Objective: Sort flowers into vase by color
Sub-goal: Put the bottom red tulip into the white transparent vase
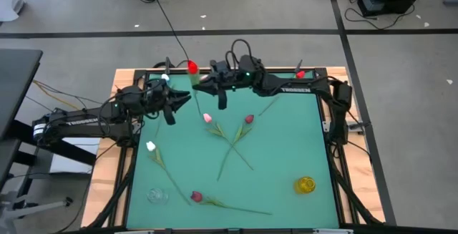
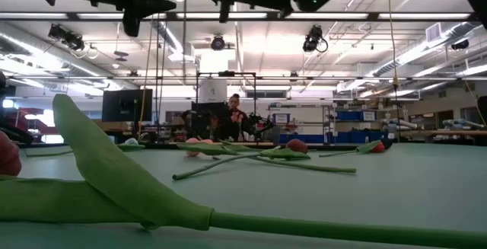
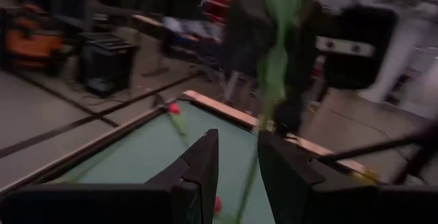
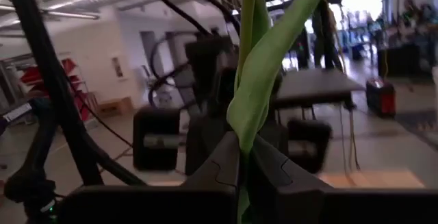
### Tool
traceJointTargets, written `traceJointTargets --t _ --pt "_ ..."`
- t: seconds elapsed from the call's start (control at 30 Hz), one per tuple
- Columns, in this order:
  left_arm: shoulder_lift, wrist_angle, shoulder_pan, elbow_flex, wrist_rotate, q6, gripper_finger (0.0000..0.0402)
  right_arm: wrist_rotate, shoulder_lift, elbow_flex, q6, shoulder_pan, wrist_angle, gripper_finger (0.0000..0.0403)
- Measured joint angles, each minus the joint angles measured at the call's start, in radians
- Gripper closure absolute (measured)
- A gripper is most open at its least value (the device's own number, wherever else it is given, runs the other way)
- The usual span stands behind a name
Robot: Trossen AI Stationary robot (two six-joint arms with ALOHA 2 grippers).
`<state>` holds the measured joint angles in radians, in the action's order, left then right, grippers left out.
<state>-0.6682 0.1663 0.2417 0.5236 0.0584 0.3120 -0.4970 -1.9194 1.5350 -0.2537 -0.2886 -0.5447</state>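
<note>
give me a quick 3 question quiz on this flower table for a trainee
1. True or false: the right gripper is shut on the stem of a red flower.
2. Which vase stands nearer the right arm's side of the table: A) the yellow vase B) the clear vase?
3. Fill in: the two flowers crossed at the middle of the mat are a dark red flower and a ____ one.

Key
1. True: its fingers pinch the green stem, with the red head above them.
2. A: the clear vase is on the left arm's side.
3. Pink: the pink flower.
</note>
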Motion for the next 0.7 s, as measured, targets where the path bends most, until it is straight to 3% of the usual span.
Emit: traceJointTargets --t 0.23,0.47,0.7 --pt "0.003 0.073 0.0 0.0 -0.054 -0.036 0.0292 -0.018 -0.077 0.131 0.014 0.006 0.037 0.0383" --pt "0.002 0.103 0.002 0.0 -0.055 -0.038 0.0297 -0.017 -0.077 0.148 0.051 0.006 0.068 0.0383" --pt "0.001 0.106 0.002 0.0 -0.055 -0.046 0.0379 -0.023 -0.077 0.148 0.048 0.006 0.074 0.0382"
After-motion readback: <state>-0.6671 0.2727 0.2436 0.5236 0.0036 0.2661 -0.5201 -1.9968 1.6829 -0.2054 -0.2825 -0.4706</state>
